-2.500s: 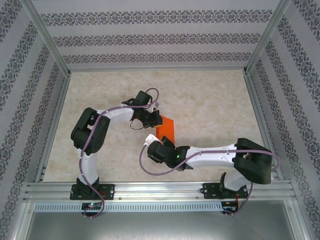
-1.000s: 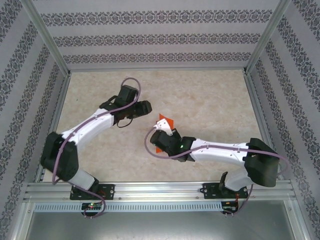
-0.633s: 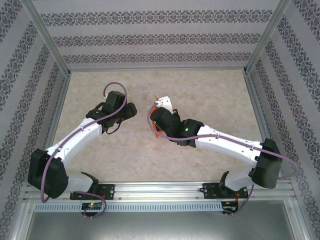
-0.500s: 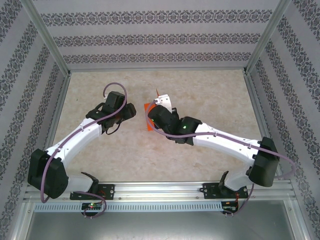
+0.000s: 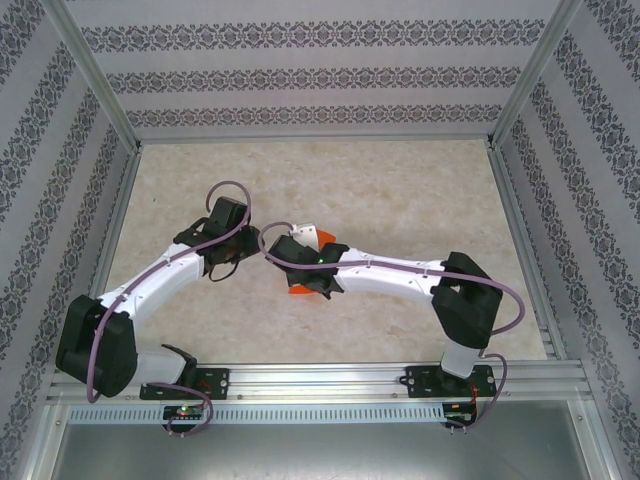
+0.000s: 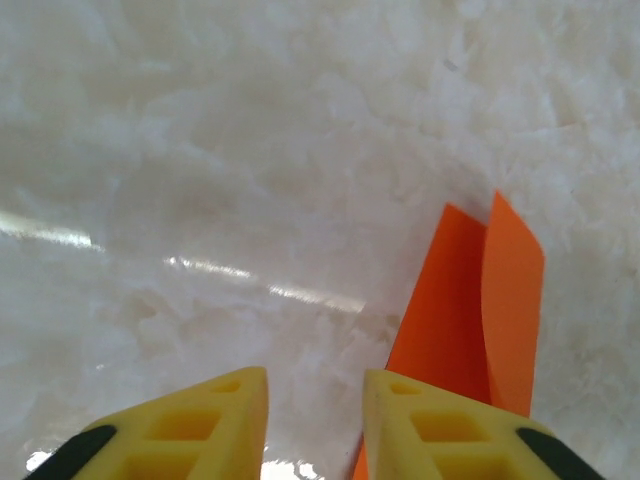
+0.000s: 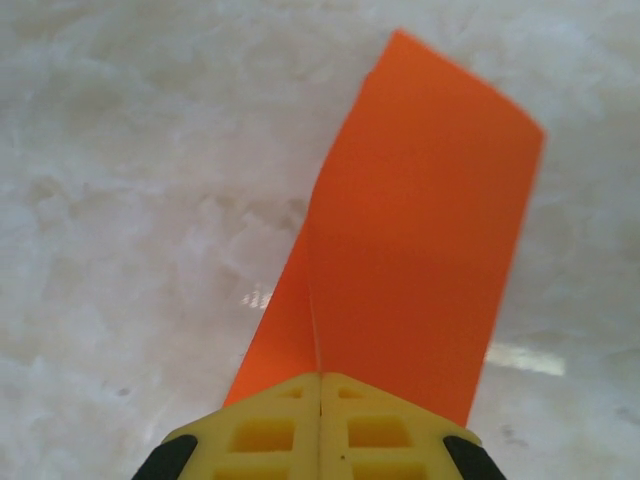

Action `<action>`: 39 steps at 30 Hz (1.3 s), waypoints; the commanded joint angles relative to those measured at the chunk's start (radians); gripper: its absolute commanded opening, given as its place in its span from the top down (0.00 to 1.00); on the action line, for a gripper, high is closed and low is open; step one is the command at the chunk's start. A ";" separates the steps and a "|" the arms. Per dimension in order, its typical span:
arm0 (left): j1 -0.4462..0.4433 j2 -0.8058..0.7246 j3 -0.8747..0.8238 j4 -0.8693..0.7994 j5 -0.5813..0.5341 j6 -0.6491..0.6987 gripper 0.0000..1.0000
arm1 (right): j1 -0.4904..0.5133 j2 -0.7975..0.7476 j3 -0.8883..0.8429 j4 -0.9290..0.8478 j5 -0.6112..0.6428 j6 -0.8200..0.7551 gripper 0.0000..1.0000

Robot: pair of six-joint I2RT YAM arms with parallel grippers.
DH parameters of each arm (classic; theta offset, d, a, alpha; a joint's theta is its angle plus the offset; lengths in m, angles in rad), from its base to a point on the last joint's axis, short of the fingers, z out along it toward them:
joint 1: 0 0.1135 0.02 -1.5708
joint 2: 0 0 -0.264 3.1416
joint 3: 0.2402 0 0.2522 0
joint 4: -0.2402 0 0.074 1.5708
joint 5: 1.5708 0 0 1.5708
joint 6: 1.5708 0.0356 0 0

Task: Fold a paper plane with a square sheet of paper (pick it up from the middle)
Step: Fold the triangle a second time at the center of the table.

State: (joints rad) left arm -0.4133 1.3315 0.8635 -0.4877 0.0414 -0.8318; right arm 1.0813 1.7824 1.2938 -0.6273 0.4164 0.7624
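Right pincer (image 7: pixel 320 385): clamped shut on orange paper (image 7: pixel 420 230), lower centre of frame.
Left pincer (image 6: pixel 315 390): jaws apart, empty, paper just right, over tabletop (image 6: pixel 250 150).

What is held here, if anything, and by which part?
The right tool is shut on the orange paper, pinching its middle at the crease. The left tool is open beside it, holding nothing.

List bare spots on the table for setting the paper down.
Bare table along the back wall; also the right side, between the right arm and side rail. Crowded at centre: right pincer shut on the orange paper, left pincer open beside it.
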 commanded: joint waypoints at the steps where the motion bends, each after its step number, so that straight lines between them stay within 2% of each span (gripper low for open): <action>1: 0.013 -0.009 -0.041 0.084 0.107 -0.055 0.72 | 0.009 0.024 0.044 0.029 -0.068 0.081 1.00; 6: 0.013 0.015 -0.091 0.156 0.211 -0.082 0.73 | 0.011 0.010 0.018 0.041 -0.065 0.126 1.00; 13: 0.013 0.078 -0.118 0.247 0.367 -0.155 0.82 | 0.007 -0.011 -0.040 0.078 -0.084 0.159 1.00; 14: 0.013 0.087 -0.124 0.253 0.379 -0.168 0.86 | 0.001 -0.011 -0.044 0.077 -0.087 0.163 1.00; 19: 0.007 0.117 -0.158 0.281 0.401 -0.214 1.00 | -0.021 -0.012 -0.090 0.135 -0.150 0.179 1.00; 26: -0.055 0.157 -0.144 0.266 0.408 -0.220 1.00 | -0.035 -0.023 -0.146 0.209 -0.197 0.202 0.99; 39: -0.105 0.169 -0.187 0.323 0.398 -0.247 1.00 | -0.031 -0.052 -0.248 0.337 -0.215 0.273 0.98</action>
State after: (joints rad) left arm -0.5007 1.4849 0.6914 -0.2005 0.4370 -1.0645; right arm 1.0512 1.7565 1.0649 -0.3416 0.2070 1.0050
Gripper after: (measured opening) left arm 0.061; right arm 0.041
